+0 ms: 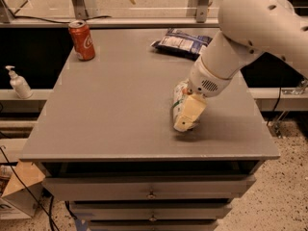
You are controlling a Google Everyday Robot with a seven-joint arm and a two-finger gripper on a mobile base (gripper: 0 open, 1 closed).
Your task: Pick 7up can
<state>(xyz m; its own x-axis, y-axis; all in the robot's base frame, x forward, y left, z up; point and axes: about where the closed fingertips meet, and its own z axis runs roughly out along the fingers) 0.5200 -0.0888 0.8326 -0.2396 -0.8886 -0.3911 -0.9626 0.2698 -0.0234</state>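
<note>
Camera view: cream claw at cylindrical 7up can on matte table.

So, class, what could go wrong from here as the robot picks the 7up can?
The gripper sits over the 7up can, hiding most of it; a poor hold might let the can slip and roll off the table's near edge. The arm, lifting, might brush the snack bag behind.

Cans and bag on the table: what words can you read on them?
"Coca-Cola": white script on the red can, only partly showing.
Bag: print too blurred to read.
7up can: label unreadable, with the gripper over it at the table's front right.
</note>
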